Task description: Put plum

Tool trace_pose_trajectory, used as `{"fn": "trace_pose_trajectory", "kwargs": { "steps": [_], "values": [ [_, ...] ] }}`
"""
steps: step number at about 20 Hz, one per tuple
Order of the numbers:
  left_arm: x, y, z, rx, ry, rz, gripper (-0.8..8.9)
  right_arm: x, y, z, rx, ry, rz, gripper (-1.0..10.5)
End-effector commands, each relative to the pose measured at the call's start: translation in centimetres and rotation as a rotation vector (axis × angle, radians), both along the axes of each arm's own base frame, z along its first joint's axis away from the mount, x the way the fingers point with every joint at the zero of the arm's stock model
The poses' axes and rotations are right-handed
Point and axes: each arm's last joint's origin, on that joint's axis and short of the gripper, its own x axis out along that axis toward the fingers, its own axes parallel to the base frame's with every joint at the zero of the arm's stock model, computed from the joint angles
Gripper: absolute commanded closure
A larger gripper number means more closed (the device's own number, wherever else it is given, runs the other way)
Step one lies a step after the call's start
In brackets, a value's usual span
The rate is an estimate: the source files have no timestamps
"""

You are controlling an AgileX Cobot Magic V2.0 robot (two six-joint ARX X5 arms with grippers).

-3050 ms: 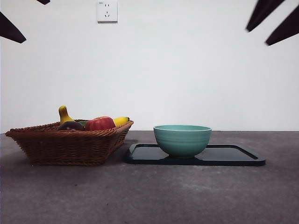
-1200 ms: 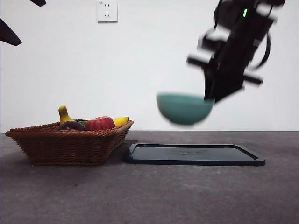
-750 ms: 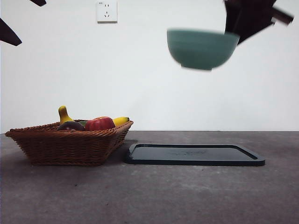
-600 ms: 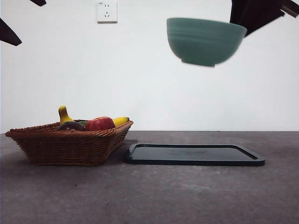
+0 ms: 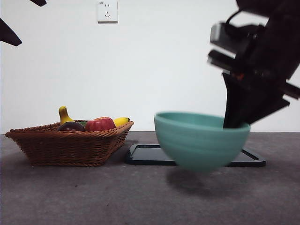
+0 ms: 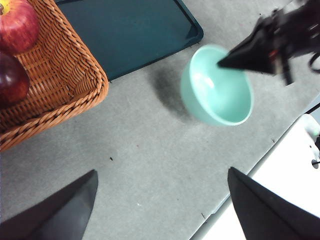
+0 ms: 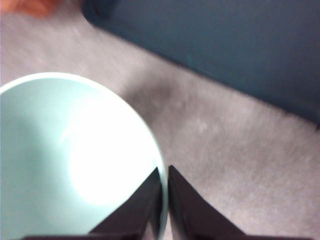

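Plum [image 6: 11,79], small, glossy dark maroon, lies in our woven wicker basket [image 6: 65,75], nearer our released left tool [image 6: 160,200]; right tool [image 7: 164,175] clenches the round teal ceramic bowl [image 5: 201,146] above the bench [image 5: 93,197].

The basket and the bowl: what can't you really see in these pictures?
- Plum: front view shows only its top; the basket wall hides the rest.
- Bowl underside: blurred in the front view, so contact with the table is unclear.
- Right gripper: motion-blurred in the front view.
- Left gripper: only jaw tips show.
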Motion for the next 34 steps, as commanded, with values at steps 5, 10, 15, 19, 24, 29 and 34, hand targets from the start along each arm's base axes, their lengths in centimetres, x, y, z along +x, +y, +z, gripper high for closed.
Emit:
{"fn": "trace_pose_trajectory", "kwargs": {
  "steps": [5,10,15,19,24,29,34],
  "values": [
    [0.2,-0.1,0.3,-0.006,-0.018,-0.017,4.08,1.3,1.4,-2.2,-0.014,0.035,0.006,9.4],
    [0.2,-0.1,0.3,-0.006,-0.019,-0.018,4.08,1.3,1.6,-2.5,-0.021,0.045,0.012,9.4],
    [0.2,-0.1,0.3,-0.006,-0.020,-0.017,4.08,1.2,1.6,-2.4,-0.024,0.052,0.013,7.4],
    [0.2,-0.1,0.3,-0.006,-0.019,-0.017,4.08,1.1,1.5,-0.7,0.005,-0.003,0.010,7.3],
    [0.2,-0.1,0.3,-0.006,-0.019,-0.017,4.08,-0.9,0.1,5.3,0.030,-0.149,-0.017,7.3],
    [0.2,-0.1,0.3,-0.006,-0.019,-0.017,4.08,-5.0,-2.1,9.6,0.162,-0.214,0.050,7.3],
    [0.1,-0.1,0.3,-0.006,-0.018,-0.017,4.08,-9.1,-4.4,10.5,0.187,-0.139,0.100,7.3]
  ]
}}
